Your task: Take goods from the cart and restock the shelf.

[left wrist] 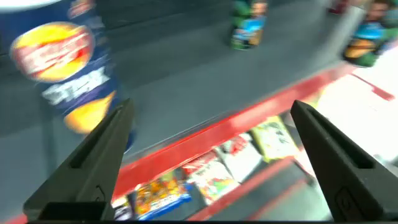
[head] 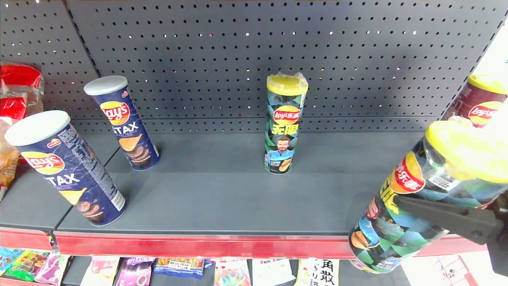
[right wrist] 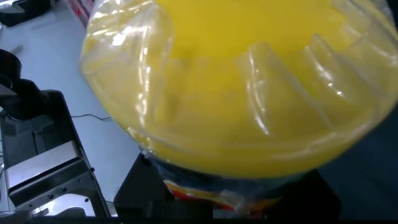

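One can [head: 381, 234]: held tilted by right gripper [head: 416, 194], at shelf [head: 222, 198] front edge, far right.
Right jaws: pinching can mid-body.
Left gripper [left wrist: 211, 109]: jaws spread, empty, near blue can [left wrist: 62, 68].
Handling: prob. light, thin-walled, slick wrap; grip mid-body, gently.

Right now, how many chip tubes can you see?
5. A front blue tube and rear blue tube on the shelf, left; a standing green tube mid-shelf; a dark red tube far right; a held green tube in the right pincer. Others may hide off-frame.
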